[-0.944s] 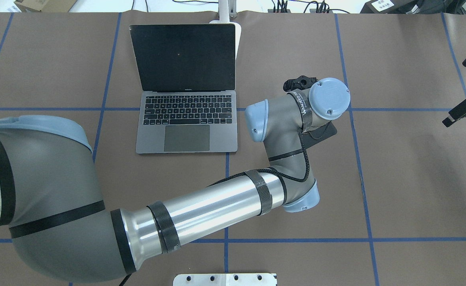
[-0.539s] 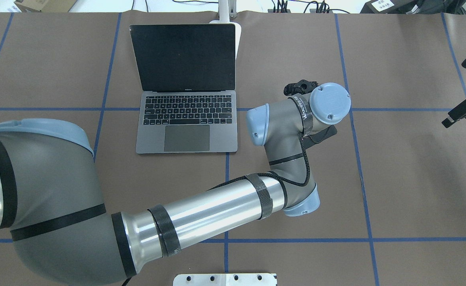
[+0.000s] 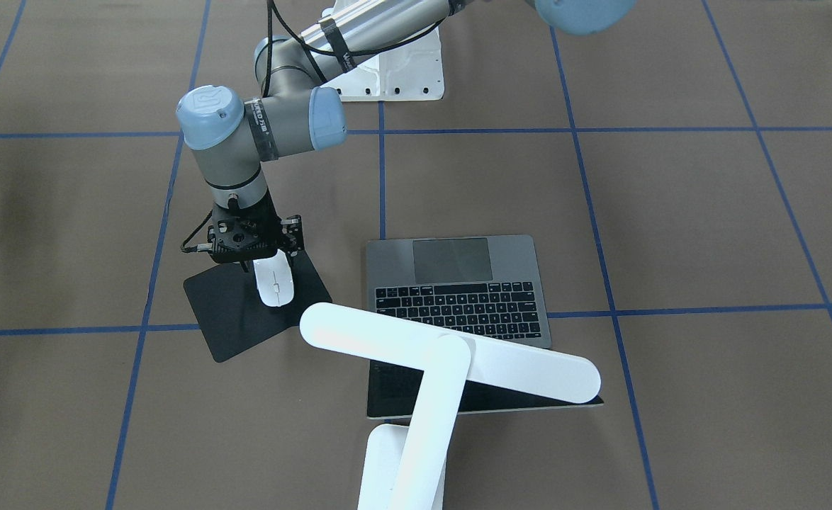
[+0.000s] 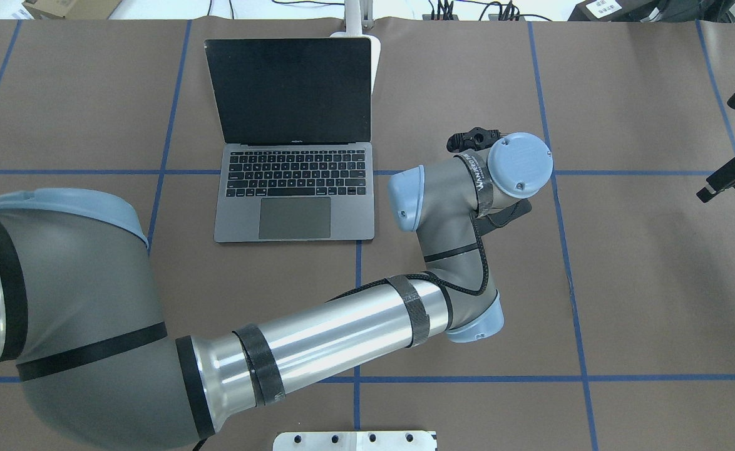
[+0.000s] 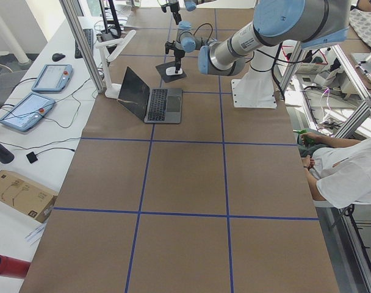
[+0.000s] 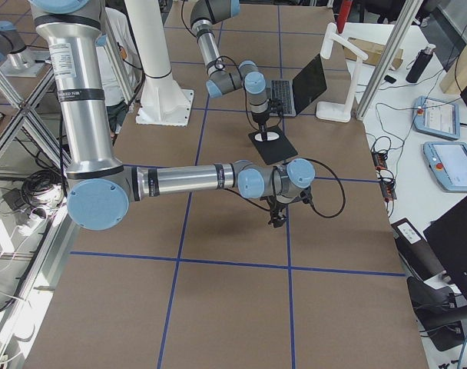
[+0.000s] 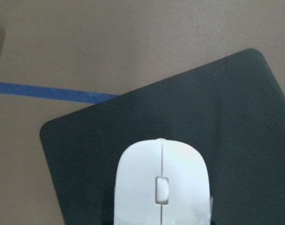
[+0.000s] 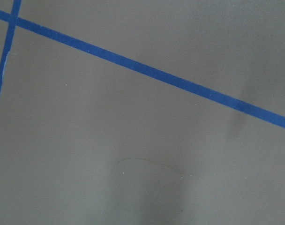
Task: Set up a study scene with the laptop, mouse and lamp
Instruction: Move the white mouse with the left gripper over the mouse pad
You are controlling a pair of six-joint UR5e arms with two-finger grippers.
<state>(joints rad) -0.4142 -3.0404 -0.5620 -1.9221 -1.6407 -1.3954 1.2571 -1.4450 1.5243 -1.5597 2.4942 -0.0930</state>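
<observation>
Shift: left gripper (image 3: 263, 263) opened wider over black mat (image 3: 232, 320).
Hold: letting go of mouse (image 3: 275, 282); mat directly beneath.
Right gripper (image 4: 713, 186): well apart; empty; cannot tell whether open or closed.

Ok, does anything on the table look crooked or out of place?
The black mat sits askew: its edges are turned against the blue tape lines, while the laptop lies square to them. The mouse over the mat is turned relative to the mat's edges too. Nothing looks spilled or damaged.
</observation>
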